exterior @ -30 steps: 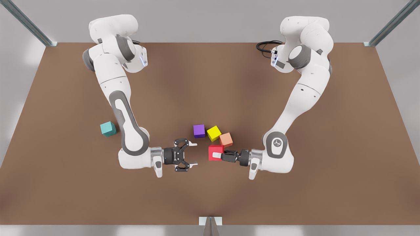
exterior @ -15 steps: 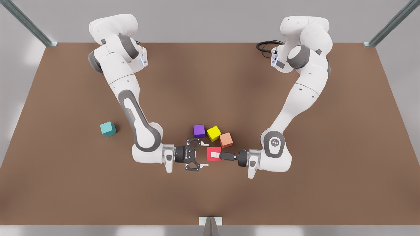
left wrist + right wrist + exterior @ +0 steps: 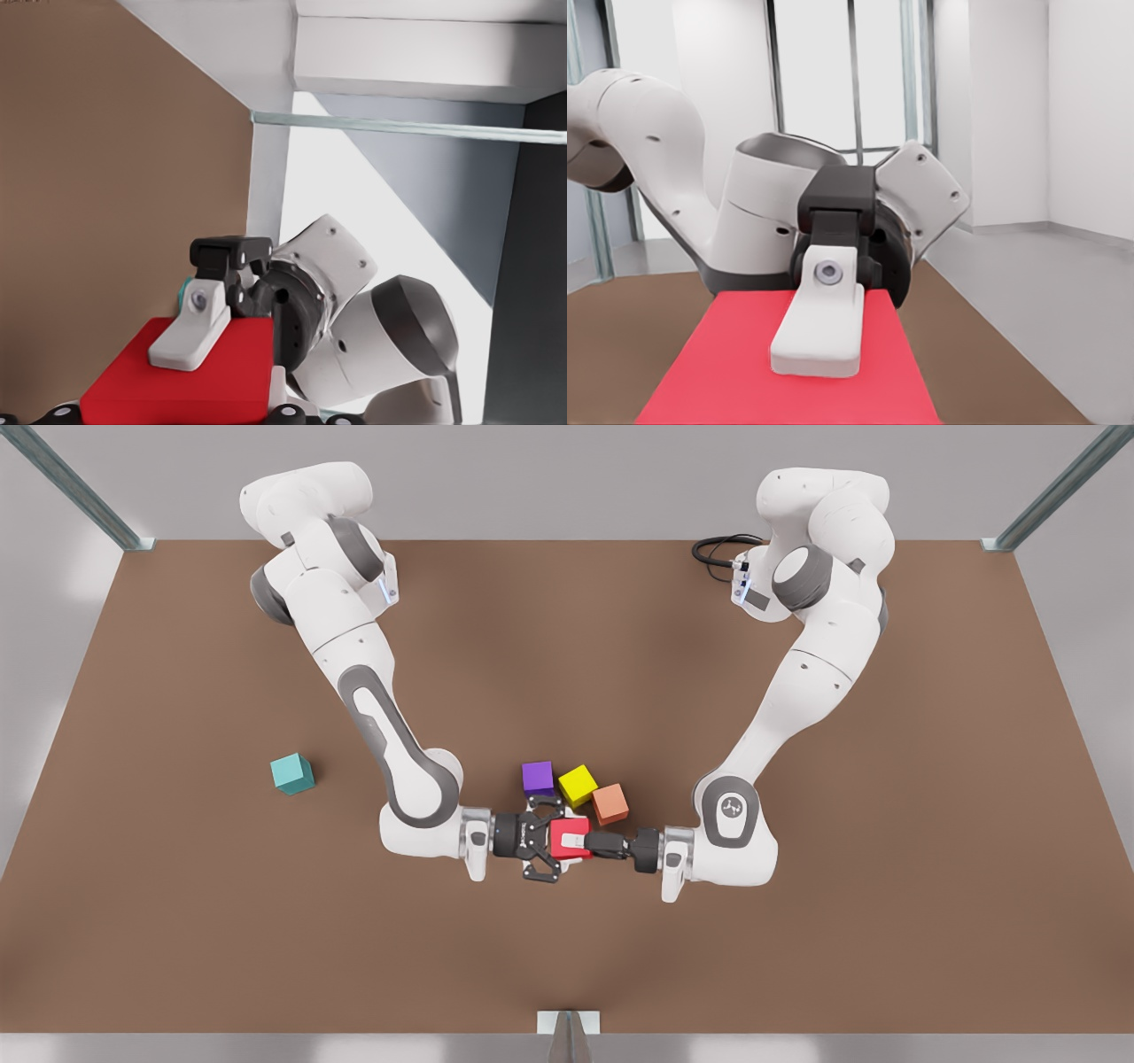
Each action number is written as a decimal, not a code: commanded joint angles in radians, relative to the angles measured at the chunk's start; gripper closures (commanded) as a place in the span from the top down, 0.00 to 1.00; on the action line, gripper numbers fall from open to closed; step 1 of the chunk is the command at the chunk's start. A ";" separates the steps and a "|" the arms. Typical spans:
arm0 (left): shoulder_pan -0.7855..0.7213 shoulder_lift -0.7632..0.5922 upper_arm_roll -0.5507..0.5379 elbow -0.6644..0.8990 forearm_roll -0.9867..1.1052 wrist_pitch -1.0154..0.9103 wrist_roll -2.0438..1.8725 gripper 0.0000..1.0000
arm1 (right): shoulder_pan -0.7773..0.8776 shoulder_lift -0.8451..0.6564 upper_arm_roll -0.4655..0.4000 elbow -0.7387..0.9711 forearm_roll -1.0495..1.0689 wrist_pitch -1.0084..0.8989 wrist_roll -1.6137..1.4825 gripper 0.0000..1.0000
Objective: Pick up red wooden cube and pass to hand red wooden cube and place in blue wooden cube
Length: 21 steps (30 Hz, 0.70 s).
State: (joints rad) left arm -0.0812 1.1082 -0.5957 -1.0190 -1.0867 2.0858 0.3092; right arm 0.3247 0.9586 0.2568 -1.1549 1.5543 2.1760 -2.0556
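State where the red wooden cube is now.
Front view: the red wooden cube is mid-table, held by the left gripper reaching from the front view's right, the right gripper at its opposite side, just nearer the camera than the yellow cube.

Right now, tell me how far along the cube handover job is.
Done: the red wooden cube is picked up, clamped in the left hand. In hand: the pass. The right hand has closed in around the cube from the opposite side, but I cannot tell whether it grips. Left: the left hand's release, then the carry to the blue wooden cube, alone at the front view's left.
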 commanded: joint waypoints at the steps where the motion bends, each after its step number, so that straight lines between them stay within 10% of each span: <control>1: 0.000 -0.001 -0.001 0.000 -0.007 0.002 0.099 0.81 | 0.001 -0.001 0.001 0.000 0.007 0.025 -0.107 0.61; 2: 0.000 -0.001 -0.001 -0.001 -0.007 0.003 0.097 1.00 | 0.001 -0.003 0.001 0.000 0.007 0.025 -0.107 0.61; 8: 0.017 -0.007 -0.001 -0.004 -0.005 -0.009 0.093 1.00 | -0.032 -0.012 -0.010 -0.008 -0.025 0.007 -0.107 0.61; 14: 0.297 -0.060 0.002 0.005 0.242 -0.406 -0.048 1.00 | -0.268 -0.075 -0.017 -0.039 -0.840 -0.217 0.093 0.62; 16: 0.408 -0.220 0.010 0.049 0.815 -0.779 -0.213 1.00 | -0.312 -0.187 -0.027 -0.071 -1.244 -0.315 0.210 0.62; 20: 0.365 -0.545 0.003 -0.004 1.470 -0.761 -0.360 1.00 | -0.308 -0.299 -0.056 -0.182 -1.614 -0.323 0.514 0.62; 21: 0.118 -0.914 0.411 -0.498 1.291 -0.420 -0.352 1.00 | -0.312 -0.371 -0.065 -0.311 -1.714 -0.230 0.627 0.62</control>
State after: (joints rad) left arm 0.1235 0.3636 -0.3316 -1.3152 0.0331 1.5610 0.2271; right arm 0.0139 0.6199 0.1977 -1.4171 0.1170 1.9418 -1.9318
